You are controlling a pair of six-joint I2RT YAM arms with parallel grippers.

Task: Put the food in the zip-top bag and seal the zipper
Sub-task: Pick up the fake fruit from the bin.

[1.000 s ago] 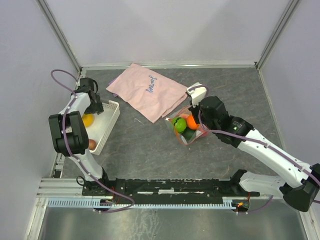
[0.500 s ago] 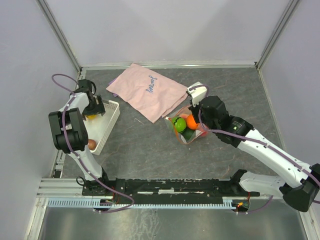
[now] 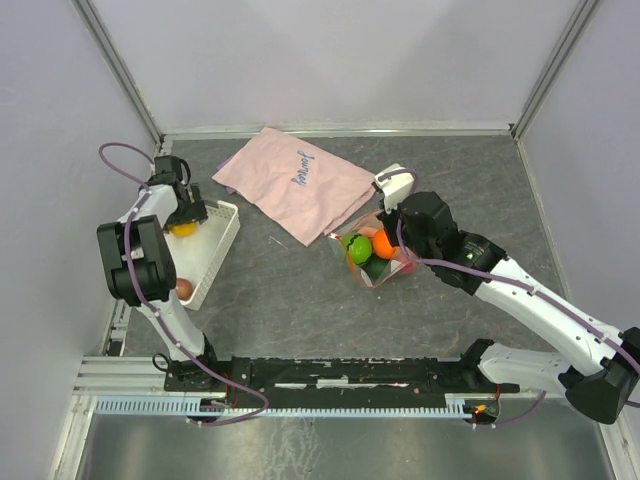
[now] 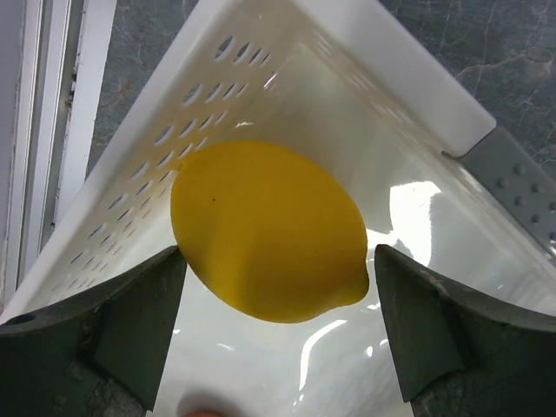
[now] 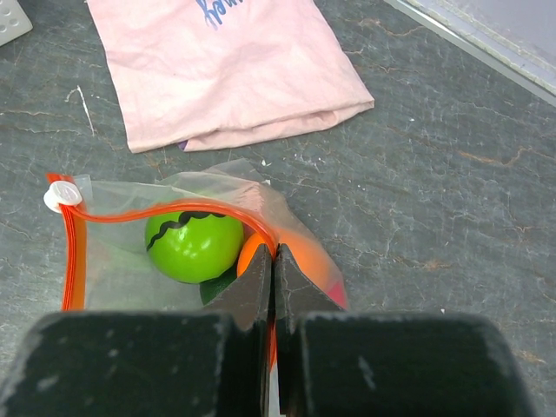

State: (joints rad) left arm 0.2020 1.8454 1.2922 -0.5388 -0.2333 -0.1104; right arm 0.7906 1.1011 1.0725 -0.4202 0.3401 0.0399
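Observation:
The clear zip-top bag (image 3: 372,268) lies mid-table, its mouth open to the left, with a green fruit (image 3: 357,250) and an orange fruit (image 3: 383,243) inside. My right gripper (image 3: 400,245) is shut on the red-orange zipper strip (image 5: 174,210), pinching the rim (image 5: 274,256) above the green fruit (image 5: 193,243) and the orange one (image 5: 304,261). My left gripper (image 3: 185,218) is down in the white basket (image 3: 225,240). It is open (image 4: 278,261), with a yellow lemon-shaped fruit (image 4: 269,230) between its fingers (image 4: 139,321).
A pink cloth (image 3: 300,185) with blue writing lies behind the bag. A brown fruit (image 3: 184,289) sits at the near end of the basket. The basket wall (image 4: 391,69) closes round the left gripper. The grey walls stand close on the left.
My left gripper has shifted slightly in the far end of the basket and now straddles the yellow fruit. The right arm and bag have not moved.

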